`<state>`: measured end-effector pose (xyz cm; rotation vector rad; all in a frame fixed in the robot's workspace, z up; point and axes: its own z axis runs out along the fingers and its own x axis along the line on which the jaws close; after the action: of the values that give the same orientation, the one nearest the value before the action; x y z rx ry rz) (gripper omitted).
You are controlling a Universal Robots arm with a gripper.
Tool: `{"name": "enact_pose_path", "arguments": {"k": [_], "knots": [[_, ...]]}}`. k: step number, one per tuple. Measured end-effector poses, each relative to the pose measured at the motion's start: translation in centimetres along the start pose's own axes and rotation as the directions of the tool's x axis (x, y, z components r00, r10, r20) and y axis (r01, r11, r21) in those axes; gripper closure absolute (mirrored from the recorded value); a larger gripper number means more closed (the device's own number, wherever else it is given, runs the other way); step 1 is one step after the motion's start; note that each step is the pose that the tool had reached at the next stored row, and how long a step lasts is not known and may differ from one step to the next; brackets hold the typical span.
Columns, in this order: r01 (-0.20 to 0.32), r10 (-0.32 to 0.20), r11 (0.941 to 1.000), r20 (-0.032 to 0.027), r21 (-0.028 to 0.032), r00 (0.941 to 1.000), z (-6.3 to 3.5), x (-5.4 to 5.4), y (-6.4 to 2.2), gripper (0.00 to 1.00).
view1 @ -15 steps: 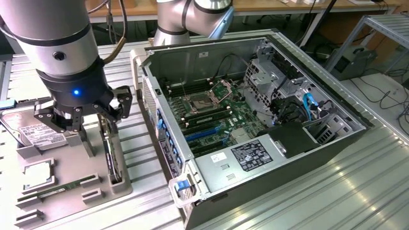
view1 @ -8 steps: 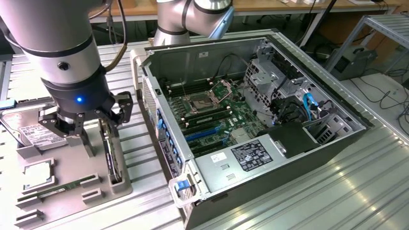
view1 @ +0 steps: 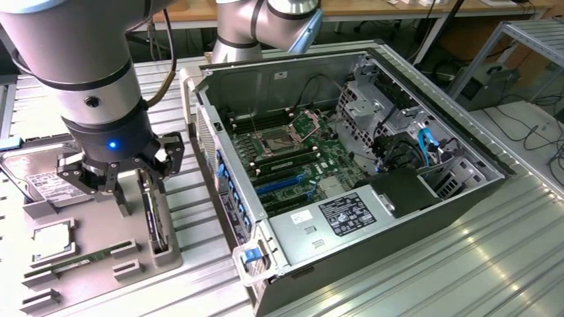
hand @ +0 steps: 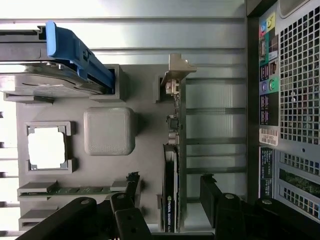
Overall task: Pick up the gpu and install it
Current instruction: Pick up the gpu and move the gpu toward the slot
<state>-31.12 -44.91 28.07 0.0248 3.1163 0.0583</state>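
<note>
A tray point(view1: 97, 267) is set on the surface point(view1: 423, 271) in the lower left of the exterior view. An open computer case point(view1: 264, 82) is laid on its side just beside it, toward the right, across the centre of the frame. A motherboard point(view1: 291, 158) is seated inside the case. Within the tray, a hard drive point(view1: 44, 186) is placed at the upper left, a processor point(view1: 53, 239) below it and a memory stick point(view1: 84, 259) lower still. The gpu point(hand: 170, 205) is stood on edge in a slot along the tray's side nearest the case. The claw point(hand: 169, 186) is hung above the tray, with one finger on either side of the gpu and a gap left at each.
</note>
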Motion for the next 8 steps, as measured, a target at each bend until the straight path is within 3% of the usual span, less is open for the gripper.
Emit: {"name": "enact_pose_path", "arguments": {"k": [8], "knots": [[0.000, 0.000, 1.0000, 0.0000, 0.0007, 1.0000, 0.77, 0.02, -0.03, 0.40]]}}
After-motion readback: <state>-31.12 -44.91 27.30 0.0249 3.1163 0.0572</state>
